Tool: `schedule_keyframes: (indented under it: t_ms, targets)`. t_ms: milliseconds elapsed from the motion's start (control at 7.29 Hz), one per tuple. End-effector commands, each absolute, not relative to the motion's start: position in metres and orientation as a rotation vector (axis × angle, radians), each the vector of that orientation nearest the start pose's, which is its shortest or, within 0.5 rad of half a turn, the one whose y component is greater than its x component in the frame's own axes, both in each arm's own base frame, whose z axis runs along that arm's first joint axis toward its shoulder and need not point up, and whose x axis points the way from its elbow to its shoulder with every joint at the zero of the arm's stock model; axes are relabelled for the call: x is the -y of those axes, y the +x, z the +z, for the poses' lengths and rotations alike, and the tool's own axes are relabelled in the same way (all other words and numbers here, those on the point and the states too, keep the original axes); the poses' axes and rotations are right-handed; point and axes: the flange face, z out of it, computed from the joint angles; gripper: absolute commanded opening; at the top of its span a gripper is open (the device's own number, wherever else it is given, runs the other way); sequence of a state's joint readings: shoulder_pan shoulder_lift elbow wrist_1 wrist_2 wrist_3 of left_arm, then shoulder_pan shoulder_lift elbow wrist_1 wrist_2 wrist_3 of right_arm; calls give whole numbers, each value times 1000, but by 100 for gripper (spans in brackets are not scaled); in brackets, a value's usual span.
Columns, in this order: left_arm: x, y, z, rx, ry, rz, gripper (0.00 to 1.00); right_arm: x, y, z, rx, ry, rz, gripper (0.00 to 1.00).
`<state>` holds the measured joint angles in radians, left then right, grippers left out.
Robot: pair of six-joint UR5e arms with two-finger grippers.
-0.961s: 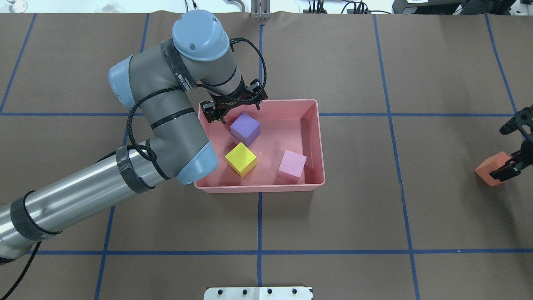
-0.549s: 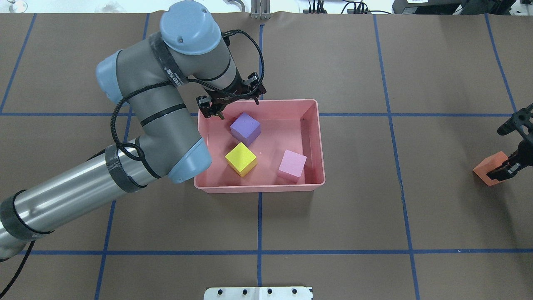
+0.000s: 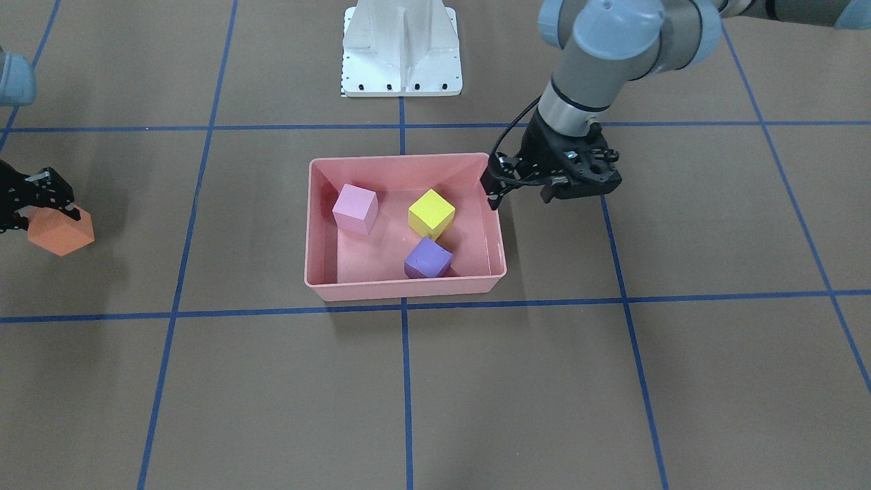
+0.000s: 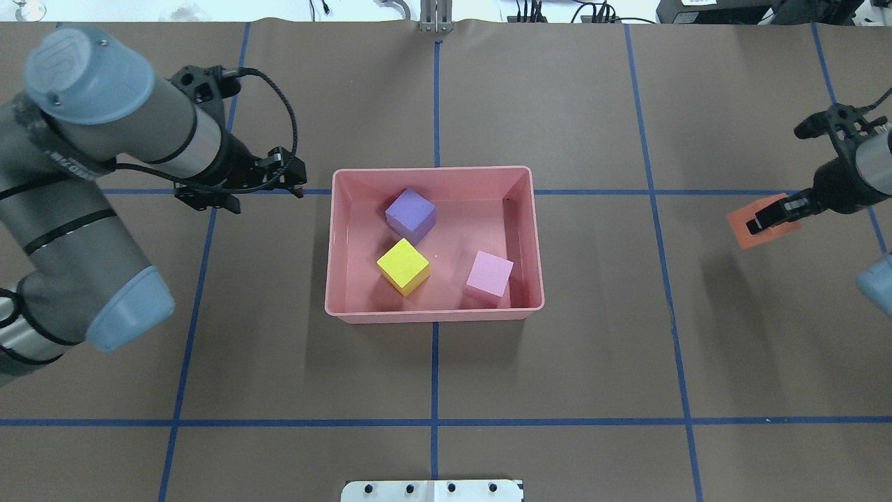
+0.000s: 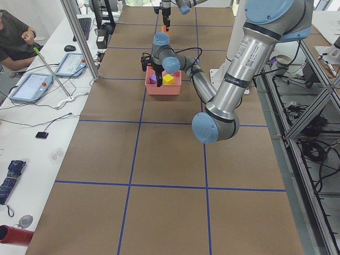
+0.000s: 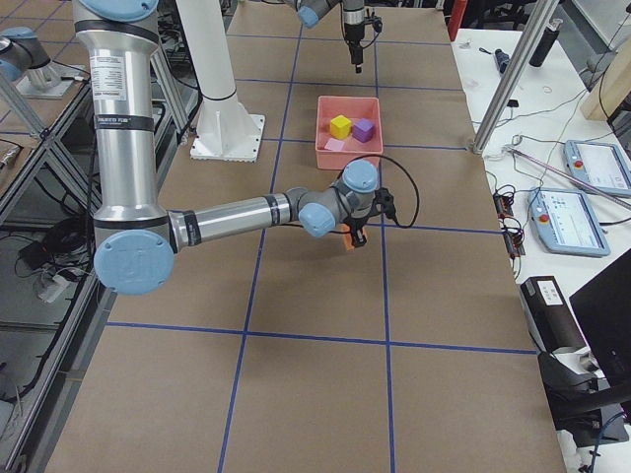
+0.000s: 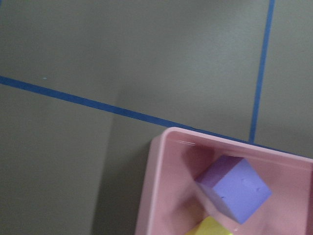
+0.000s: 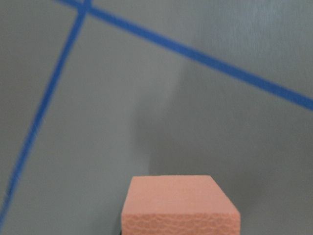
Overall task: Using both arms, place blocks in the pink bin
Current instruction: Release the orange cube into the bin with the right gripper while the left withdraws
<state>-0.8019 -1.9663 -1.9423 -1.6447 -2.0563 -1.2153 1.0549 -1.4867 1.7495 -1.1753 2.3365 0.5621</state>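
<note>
The pink bin sits at the centre of the counter. It contains three blocks, the first two nearly touching and the third apart: the purple block, the yellow block and the light pink block. The left hand hovers just outside the bin wall that faces the counter's left end, fingers spread wide and holding nothing. Near the counter's right end, the right hand is clamped on the orange block, which hangs above the surface.

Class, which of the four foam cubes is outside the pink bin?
The orange cube, held in the right gripper away from the pink bin; purple cube, yellow cube and light pink cube lie inside.
</note>
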Motion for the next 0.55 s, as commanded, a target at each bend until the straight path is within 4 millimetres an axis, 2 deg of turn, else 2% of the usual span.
schedule_keyframes:
  t_ms: [0, 137, 275, 412]
  targets:
    - [476, 281, 322, -898, 77, -123, 100, 514, -283, 336, 1008, 59, -65, 0]
    - [478, 284, 325, -893, 71, -121, 100, 510, -339, 263, 1013, -16, 2, 0]
    - [479, 288, 330, -886, 64, -119, 100, 503, -369, 221, 1011, -40, 47, 0]
    - [480, 289, 333, -882, 61, -119, 100, 485, -405, 212, 992, -63, 103, 0]
